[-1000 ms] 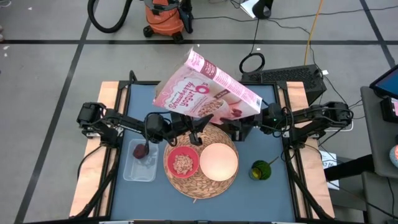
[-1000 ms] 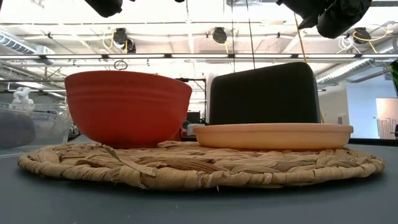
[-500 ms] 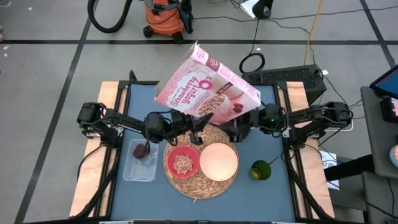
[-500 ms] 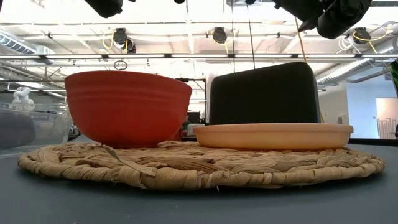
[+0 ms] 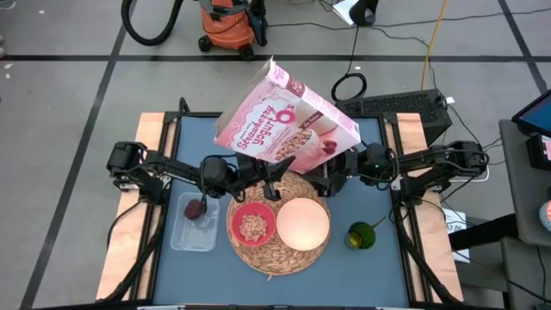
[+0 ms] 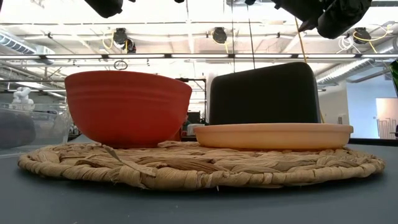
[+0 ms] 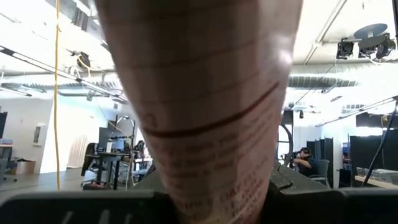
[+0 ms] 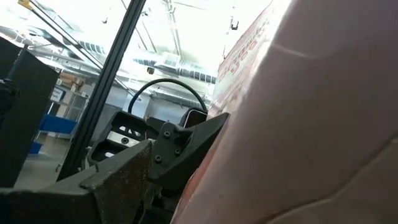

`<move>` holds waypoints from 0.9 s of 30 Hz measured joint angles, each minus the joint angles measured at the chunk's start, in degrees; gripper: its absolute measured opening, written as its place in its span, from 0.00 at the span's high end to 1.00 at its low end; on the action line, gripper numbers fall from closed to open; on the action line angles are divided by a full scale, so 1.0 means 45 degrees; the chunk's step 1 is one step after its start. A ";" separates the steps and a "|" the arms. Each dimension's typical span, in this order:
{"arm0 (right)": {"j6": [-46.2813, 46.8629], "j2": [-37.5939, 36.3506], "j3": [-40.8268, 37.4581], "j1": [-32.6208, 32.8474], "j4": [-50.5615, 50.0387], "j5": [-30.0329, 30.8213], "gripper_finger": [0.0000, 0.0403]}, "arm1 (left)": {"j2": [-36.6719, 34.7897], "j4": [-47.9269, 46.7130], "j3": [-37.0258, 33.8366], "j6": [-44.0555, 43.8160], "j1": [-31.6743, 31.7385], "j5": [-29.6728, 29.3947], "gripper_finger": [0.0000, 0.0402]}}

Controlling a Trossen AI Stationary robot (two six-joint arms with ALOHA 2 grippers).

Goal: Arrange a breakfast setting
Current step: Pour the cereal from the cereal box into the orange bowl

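Observation:
A pink cereal box (image 5: 288,120) hangs tilted over the table's far middle. My left gripper (image 5: 269,178) is shut on its lower end. My right gripper (image 5: 331,182) stands open next to the box's lower right part; whether it touches the box I cannot tell. Below them the round woven mat (image 5: 277,251) lies flat on the table. On it stand a red bowl (image 5: 252,226) filled with cereal and a cream plate (image 5: 302,222). The bowl (image 6: 127,109), plate (image 6: 273,135) and mat (image 6: 199,165) also show in the low view. A dark red fruit (image 5: 195,207) lies in a clear tub (image 5: 193,232). My left gripper pinches the box's narrow lower end (image 7: 214,180) between its two fingers, coming from the table's left. The box is lifted clear of the table and stands tilted above the fingers, its top toward the far edge, over the mat's far rim.
A green round thing (image 5: 362,235) sits on the table right of the mat. A dark rounded block (image 6: 264,93) stands behind the plate. The clear tub sits left of the mat. The near part of the blue table top (image 5: 284,288) is bare.
The cereal box has turned a little in the hold: its right end has risen and its top corner has gone up toward the far edge. Bowl, plate and mat have stayed where they were.

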 joint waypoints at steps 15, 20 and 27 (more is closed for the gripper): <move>-0.0030 -0.0100 0.0000 -0.0005 -0.0563 0.1390 0.09 | -0.0484 0.0100 -0.0058 0.0489 -0.0039 -0.0479 0.76; -0.0398 -0.0796 0.0000 -0.0069 -0.2322 0.1741 0.09 | -0.0782 -0.0012 -0.0058 0.1505 -0.0087 -0.1127 0.76; -0.0419 -0.2187 0.0000 -0.0069 -0.5025 0.2705 0.09 | -0.1849 -0.0977 -0.0049 0.3086 -0.0166 -0.2667 0.76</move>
